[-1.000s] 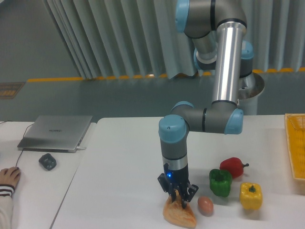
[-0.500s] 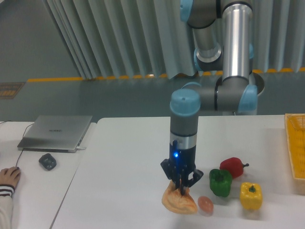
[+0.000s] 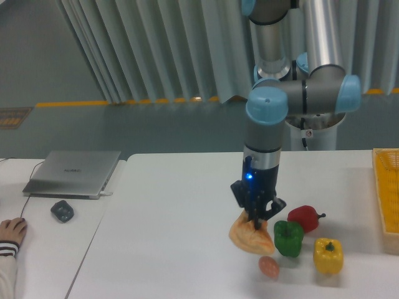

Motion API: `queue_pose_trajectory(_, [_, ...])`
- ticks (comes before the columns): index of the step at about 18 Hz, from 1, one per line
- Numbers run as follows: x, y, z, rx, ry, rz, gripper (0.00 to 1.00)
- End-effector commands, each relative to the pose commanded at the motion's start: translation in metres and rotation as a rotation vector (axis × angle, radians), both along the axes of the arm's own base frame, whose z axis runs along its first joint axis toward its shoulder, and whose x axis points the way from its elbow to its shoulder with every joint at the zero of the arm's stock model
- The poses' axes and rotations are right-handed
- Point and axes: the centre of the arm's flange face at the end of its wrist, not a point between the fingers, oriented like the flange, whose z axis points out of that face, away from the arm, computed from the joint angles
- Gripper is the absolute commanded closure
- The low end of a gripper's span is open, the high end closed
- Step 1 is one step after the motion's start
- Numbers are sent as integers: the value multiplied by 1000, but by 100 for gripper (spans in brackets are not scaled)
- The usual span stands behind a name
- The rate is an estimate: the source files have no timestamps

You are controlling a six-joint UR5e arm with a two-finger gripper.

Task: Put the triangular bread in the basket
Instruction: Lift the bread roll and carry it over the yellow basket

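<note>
The triangular bread (image 3: 250, 237), a golden-brown wedge, hangs well above the white table with my gripper (image 3: 256, 220) shut on its top edge. It is close to the left side of the green pepper (image 3: 288, 238). The basket (image 3: 387, 190), yellow-orange with mesh walls, shows only partly at the right edge of the view, well to the right of the bread.
A red pepper (image 3: 305, 217), a yellow pepper (image 3: 328, 256) and a small brownish egg (image 3: 269, 267) lie around the green one. On the left table are a laptop (image 3: 73, 172), a small dark object (image 3: 62, 211) and a person's hand (image 3: 12, 231).
The gripper has lifted the bread off the table and carried it up and to the right, past the egg, toward the green pepper.
</note>
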Motion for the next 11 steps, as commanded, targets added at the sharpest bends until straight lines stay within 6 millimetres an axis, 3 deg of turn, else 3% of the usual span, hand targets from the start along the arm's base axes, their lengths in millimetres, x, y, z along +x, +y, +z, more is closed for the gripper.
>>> queue_pose_trajectory(3, [-28,-44,14,-50,-14,-131,85])
queue_pose_trajectory(11, [-73,-110,16,-170,34,-367,85])
